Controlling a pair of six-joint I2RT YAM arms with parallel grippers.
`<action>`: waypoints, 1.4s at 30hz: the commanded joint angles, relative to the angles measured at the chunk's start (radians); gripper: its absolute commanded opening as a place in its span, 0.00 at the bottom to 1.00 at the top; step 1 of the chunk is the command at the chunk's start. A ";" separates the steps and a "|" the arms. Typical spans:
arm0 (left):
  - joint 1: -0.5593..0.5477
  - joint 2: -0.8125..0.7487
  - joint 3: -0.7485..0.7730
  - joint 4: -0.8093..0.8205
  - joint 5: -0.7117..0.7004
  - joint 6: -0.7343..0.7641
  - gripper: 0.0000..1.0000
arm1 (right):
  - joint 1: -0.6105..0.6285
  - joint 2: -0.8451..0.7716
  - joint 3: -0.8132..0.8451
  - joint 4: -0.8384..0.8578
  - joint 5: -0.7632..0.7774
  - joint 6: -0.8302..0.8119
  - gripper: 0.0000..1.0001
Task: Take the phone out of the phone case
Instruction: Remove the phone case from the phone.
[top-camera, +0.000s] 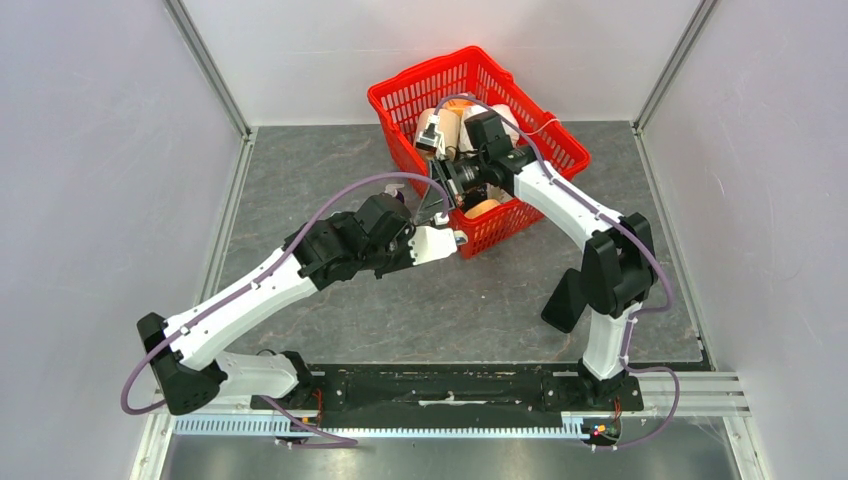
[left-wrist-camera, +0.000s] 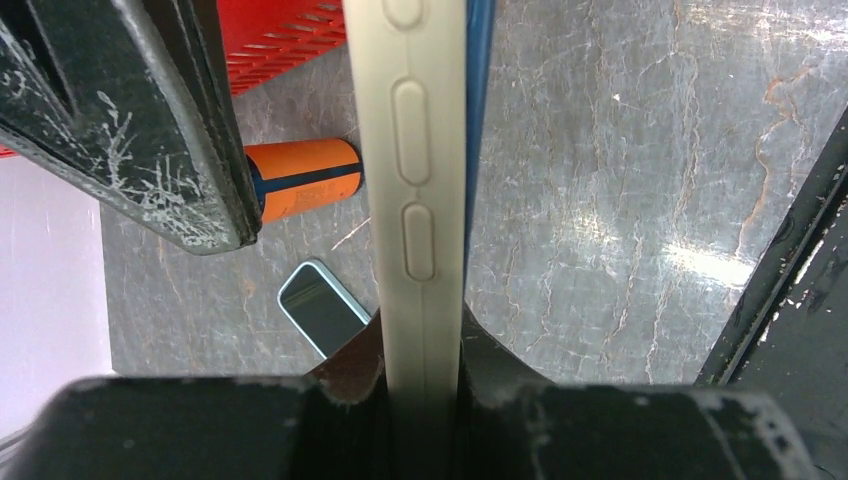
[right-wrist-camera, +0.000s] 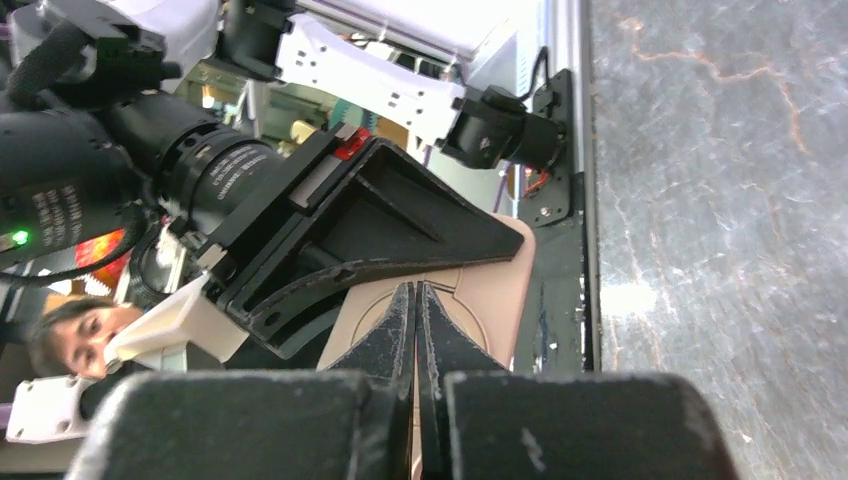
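Note:
In the left wrist view the phone case (left-wrist-camera: 415, 200) stands edge-on, beige with raised side buttons. A blue edge of the phone (left-wrist-camera: 479, 90) shows along its right side. My left gripper (left-wrist-camera: 425, 345) is shut on the case's lower end and holds it above the table in front of the basket (top-camera: 437, 225). My right gripper (right-wrist-camera: 415, 292) is shut, and its tips stop short of the case's pinkish back (right-wrist-camera: 490, 290), which has a ring moulded into it. It reaches over from the basket side (top-camera: 452, 186) and shows as a scuffed black block (left-wrist-camera: 140, 130) to the left of the case.
A red basket (top-camera: 400, 100) holding several items stands at the back of the table. An orange cylinder (left-wrist-camera: 300, 178) and a small dark-screened device with a pale rim (left-wrist-camera: 320, 305) lie on the grey marbled tabletop (left-wrist-camera: 620, 200) below the case. Grey walls close in both sides.

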 joint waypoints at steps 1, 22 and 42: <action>0.009 -0.040 0.031 0.072 0.021 0.040 0.02 | 0.002 0.021 0.075 -0.336 0.172 -0.222 0.00; 0.338 -0.206 0.080 -0.026 0.554 -0.123 0.02 | -0.027 -0.284 0.351 -0.769 0.631 -0.749 0.83; 0.441 -0.165 0.072 0.005 0.908 -0.232 0.02 | 0.106 -0.277 0.452 -0.848 0.630 -0.862 0.85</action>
